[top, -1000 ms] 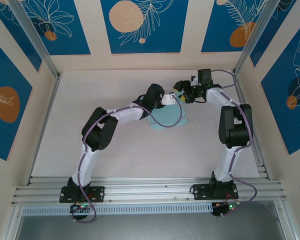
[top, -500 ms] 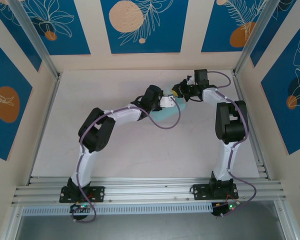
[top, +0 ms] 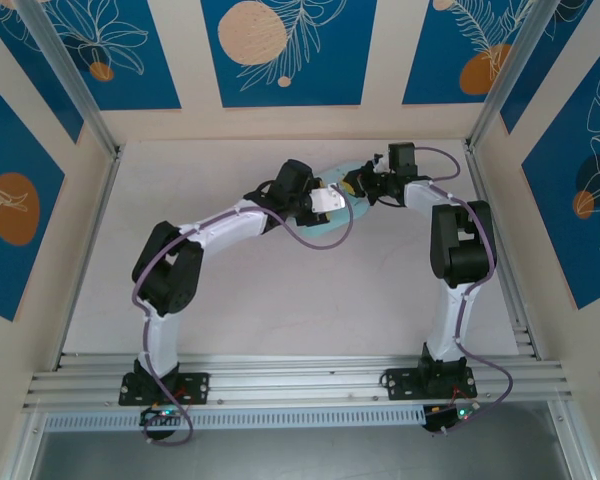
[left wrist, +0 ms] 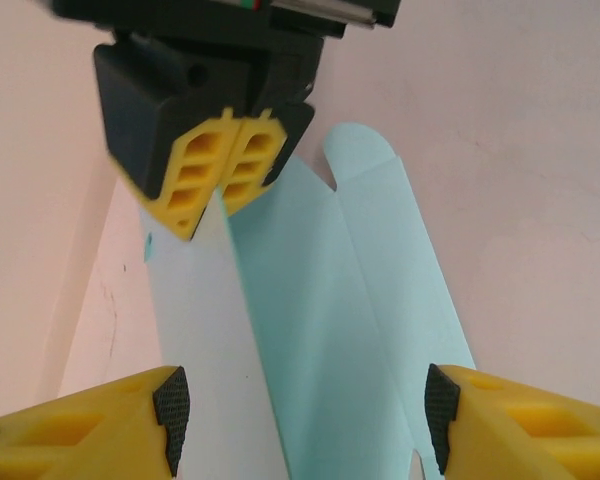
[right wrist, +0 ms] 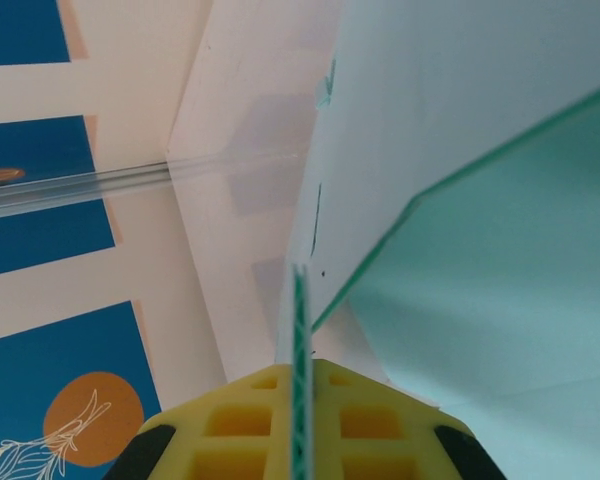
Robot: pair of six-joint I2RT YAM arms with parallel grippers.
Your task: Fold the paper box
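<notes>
Paper box [top: 358, 207]: creased pale-blue sheet at the far middle of the table [top: 230, 300]. Right gripper [right wrist: 298, 420]: clenched on the sheet's edge. Left gripper [left wrist: 305, 420]: unclenched, fingers [left wrist: 170, 405] spread wide over the sheet.

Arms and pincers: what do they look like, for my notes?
Both arms, left arm and right arm, have white links, black joints and a looping purple cable. The left pincer and right pincer have yellow cut-out fingers; the left's tips carry black pads.

the pale table [top: 280, 300] has the light-blue paper box [left wrist: 320, 300] over its far middle.
</notes>
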